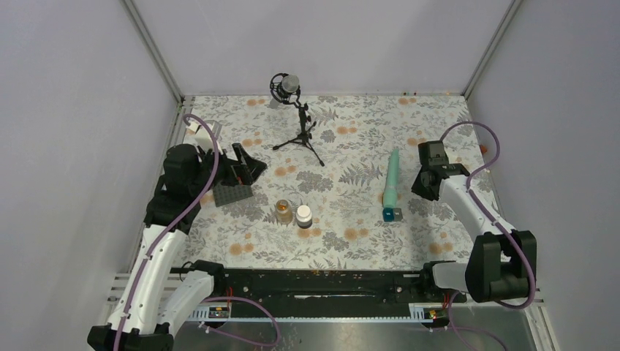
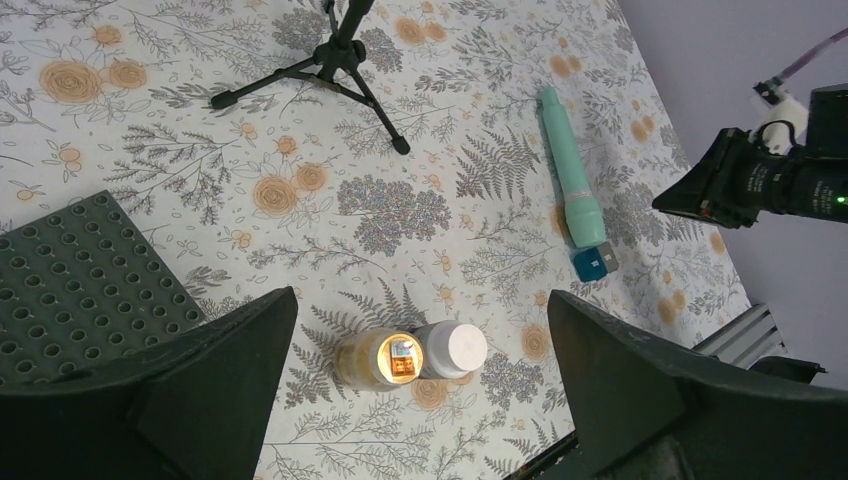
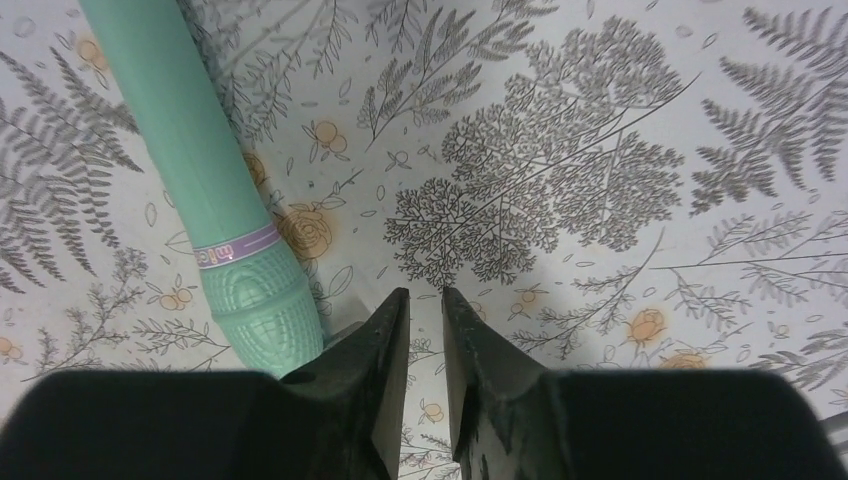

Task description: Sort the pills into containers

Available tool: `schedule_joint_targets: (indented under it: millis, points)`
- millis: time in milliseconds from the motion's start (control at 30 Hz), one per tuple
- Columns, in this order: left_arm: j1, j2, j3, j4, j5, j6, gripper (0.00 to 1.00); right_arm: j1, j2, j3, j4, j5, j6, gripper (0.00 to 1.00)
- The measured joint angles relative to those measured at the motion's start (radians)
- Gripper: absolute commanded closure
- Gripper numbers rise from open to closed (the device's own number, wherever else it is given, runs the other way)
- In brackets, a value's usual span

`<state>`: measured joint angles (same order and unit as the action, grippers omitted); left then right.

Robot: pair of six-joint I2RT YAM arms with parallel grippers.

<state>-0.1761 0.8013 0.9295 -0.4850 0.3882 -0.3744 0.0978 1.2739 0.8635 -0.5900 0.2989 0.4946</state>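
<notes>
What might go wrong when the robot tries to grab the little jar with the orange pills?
The glass jar stands right against the white-capped bottle, so the wide-open left end effector might tip one and spill the pills. The right end effector sits close beside the mint-green organizer strip; a sideways swing may shove it out of place.

Claw (image 3: 424,300) over the flowery table (image 3: 600,150)
Fingers nearly pinched together with nothing between them. The mint-green strip (image 3: 180,130) sits just left of the claw, near end tucked behind the left finger, running away up-left.
</notes>
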Motion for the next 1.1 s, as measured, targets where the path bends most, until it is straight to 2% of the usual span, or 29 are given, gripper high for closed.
schedule_joint_targets:
  millis: [67, 367, 733, 1100]
  points:
    - [0.000, 0.000, -0.007, 0.009, 0.002, -0.003, 0.01, 0.000, 0.023, -0.019, 0.018, -0.019, 0.009, 0.81]
    - [0.000, 0.013, -0.023, 0.024, 0.006, -0.020, 0.01, 0.000, 0.057, -0.109, 0.036, -0.093, 0.038, 0.88]
    - [0.000, 0.022, -0.023, 0.027, 0.006, -0.023, 0.01, 0.011, 0.110, -0.168, 0.098, -0.223, 0.070, 0.86]
    - [0.000, 0.026, -0.024, 0.031, 0.006, -0.023, 0.01, 0.215, 0.164, -0.154, 0.142, -0.260, 0.111, 0.81]
